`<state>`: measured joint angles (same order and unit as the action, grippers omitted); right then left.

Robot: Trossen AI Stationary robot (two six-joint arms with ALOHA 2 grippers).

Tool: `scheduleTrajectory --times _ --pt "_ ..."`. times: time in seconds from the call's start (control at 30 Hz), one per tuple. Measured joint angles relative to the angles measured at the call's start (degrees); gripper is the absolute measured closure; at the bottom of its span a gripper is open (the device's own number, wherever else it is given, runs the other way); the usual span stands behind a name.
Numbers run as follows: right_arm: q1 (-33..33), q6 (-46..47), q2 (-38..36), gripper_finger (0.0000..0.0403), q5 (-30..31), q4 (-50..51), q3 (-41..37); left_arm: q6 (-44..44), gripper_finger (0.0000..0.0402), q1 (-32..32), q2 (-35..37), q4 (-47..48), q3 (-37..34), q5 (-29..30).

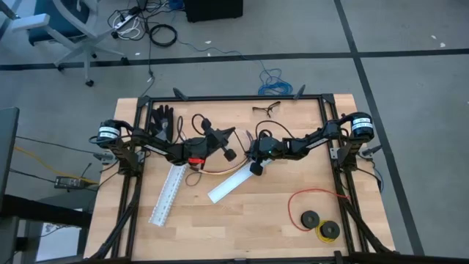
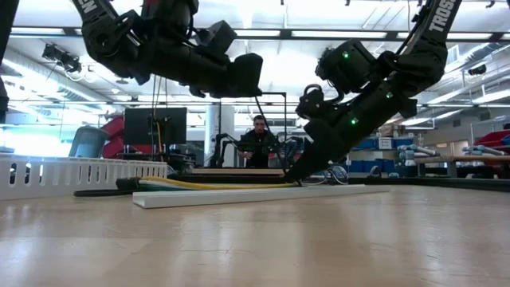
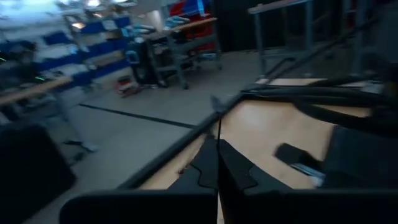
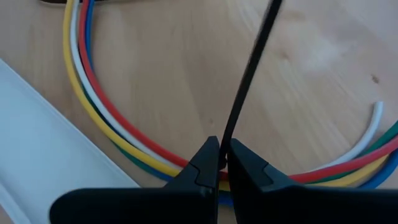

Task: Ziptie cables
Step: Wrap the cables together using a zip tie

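Wooden worktop [image 1: 256, 220] on grey floor, workshop shelving behind (one person seated far back). Right gripper [image 4: 219, 163], frame centre, jaws clenched on a black ziptie [image 4: 249, 74] directly over the cables [image 4: 112, 118]. Left gripper [image 3: 217, 165] raised, jaws clenched on the ziptie's other end.

Wooden table [image 1: 264, 220], cables [image 4: 118, 124], white channels [image 1: 167, 194], red wire loop [image 1: 311, 198]

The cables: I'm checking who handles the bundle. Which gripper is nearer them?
Right. The right gripper sits directly over the cables, pinching a black zip tie; the left gripper is raised off to their side.
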<state>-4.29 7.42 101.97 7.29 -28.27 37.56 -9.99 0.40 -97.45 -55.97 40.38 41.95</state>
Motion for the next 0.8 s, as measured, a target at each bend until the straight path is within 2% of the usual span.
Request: scheduleTrajectory --times 0.17,0.4,0.8 --pt "0.0 0.0 0.0 0.0382 0.0 1.2 0.0 -4.6 0.0401 0.0 0.0 -3.0 0.0 3.6" --pt "0.0 0.0 0.0 0.0382 -0.7 2.3 0.0 -5.1 0.0401 0.0 0.0 -3.4 0.0 6.7" --pt "0.0 0.1 0.0 0.0382 -1.3 2.6 0.0 -8.3 0.0401 0.0 0.0 -4.9 0.0 8.5"
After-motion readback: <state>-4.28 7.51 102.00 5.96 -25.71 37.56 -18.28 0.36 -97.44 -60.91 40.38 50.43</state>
